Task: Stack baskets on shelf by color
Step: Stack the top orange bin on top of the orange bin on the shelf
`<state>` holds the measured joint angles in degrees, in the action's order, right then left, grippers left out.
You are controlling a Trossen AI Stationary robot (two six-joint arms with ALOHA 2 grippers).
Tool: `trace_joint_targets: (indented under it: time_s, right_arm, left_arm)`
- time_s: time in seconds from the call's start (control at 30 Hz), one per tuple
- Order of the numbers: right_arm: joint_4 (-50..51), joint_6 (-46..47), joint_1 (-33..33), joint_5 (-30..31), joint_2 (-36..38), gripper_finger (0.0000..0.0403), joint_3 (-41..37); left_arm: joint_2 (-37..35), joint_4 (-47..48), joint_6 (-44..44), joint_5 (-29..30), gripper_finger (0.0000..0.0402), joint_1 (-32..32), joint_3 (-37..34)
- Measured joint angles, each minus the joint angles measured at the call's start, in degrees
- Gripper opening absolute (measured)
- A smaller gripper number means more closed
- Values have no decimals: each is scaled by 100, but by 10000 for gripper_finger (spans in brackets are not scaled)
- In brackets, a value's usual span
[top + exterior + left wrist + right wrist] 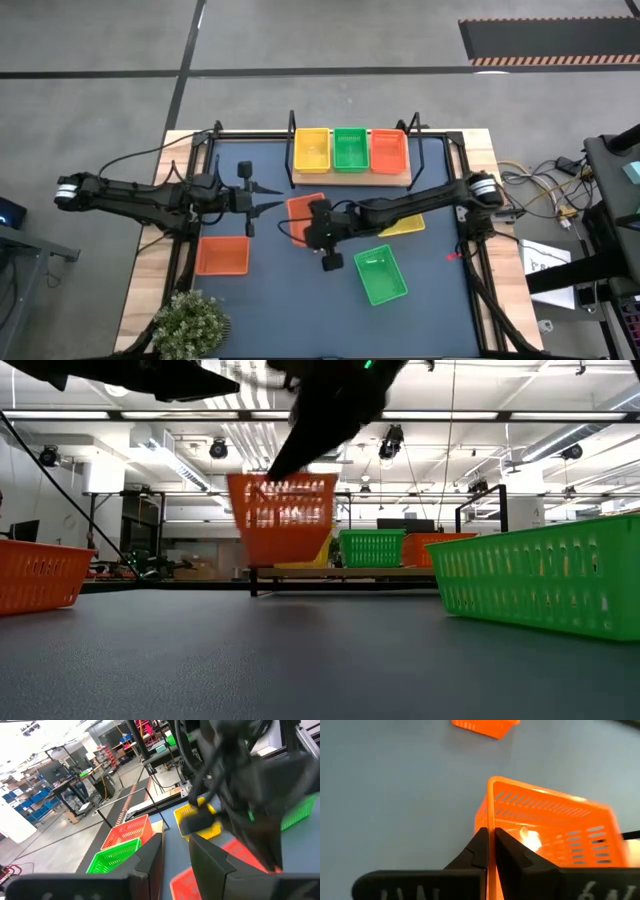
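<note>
The shelf (392, 180) stands at the table's far edge and carries a yellow basket (311, 150), a green one (350, 149) and a red-orange one (388, 151) side by side. My right gripper (490, 837) is over the table's middle, shut on another red-orange basket (283, 515). My left gripper (275, 200) hangs open just left of that basket and touches nothing. On the table lie a red-orange basket (222, 255), a green basket (381, 273) and a yellow basket (405, 226), the last partly hidden under my right arm. My right gripper pinches the red-orange basket's rim (491, 822) at one wall, with one finger inside the basket and one outside. The fingers come from above, pointing down. The basket is lifted clear of the table and hangs tilted below the fingers.
A potted plant (190, 322) stands at the table's near left corner. Black posts (292, 130) rise at the shelf's ends. Open tabletop shows in front of the shelf and between the loose baskets.
</note>
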<state>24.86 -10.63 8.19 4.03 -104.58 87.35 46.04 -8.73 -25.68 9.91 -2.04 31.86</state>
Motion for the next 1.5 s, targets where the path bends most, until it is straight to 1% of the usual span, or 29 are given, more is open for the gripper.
trace_joint_targets:
  time_s: [0.13, 0.27, 0.57, 0.7, 0.77, 0.87, 0.93, 1.07, 1.2, 1.33, 1.5]
  right_arm:
    - [381, -413, 24, 0, 511, 11, -74]
    - [340, -780, -20, 17, 1076, 11, -454]
    - [-413, -1262, -556, 111, 2560, 10, -1884]
    - [-687, -1521, -866, 349, 3193, 10, -2517]
    - [-800, -1622, -1049, 355, 3510, 10, -2813]
    - [-911, -2135, -1309, 372, 3963, 10, -3220]
    - [-1079, -2406, -1459, 485, 4229, 10, -3481]
    - [-1192, -2472, -1837, 770, 4635, 10, -3872]
    - [-1193, -2489, -2302, 811, 4916, 10, -4223]
    - [-1186, -2626, -2728, 726, 5007, 10, -4404]
    - [-1189, -2817, -3219, 309, 5010, 10, -4432]
  left_arm:
    - [0, -28, 1, 0, 81, 2, 2]
    - [2, -37, 2, -2, 81, 2, 2]
    - [22, -131, 3, -2, 81, 2, 4]
    - [24, -133, 3, -2, 81, 7, 4]
    - [24, -133, 3, -2, 81, 4, 4]
    - [30, -138, 3, -2, 81, 7, 4]
    - [44, -142, 3, -2, 81, 5, 4]
    - [52, -176, 1, -2, 81, 4, 4]
    - [57, -173, -1, -2, 81, 4, 4]
    - [70, -155, -3, -2, 81, 4, 4]
    - [70, -154, -4, -2, 81, 2, 4]
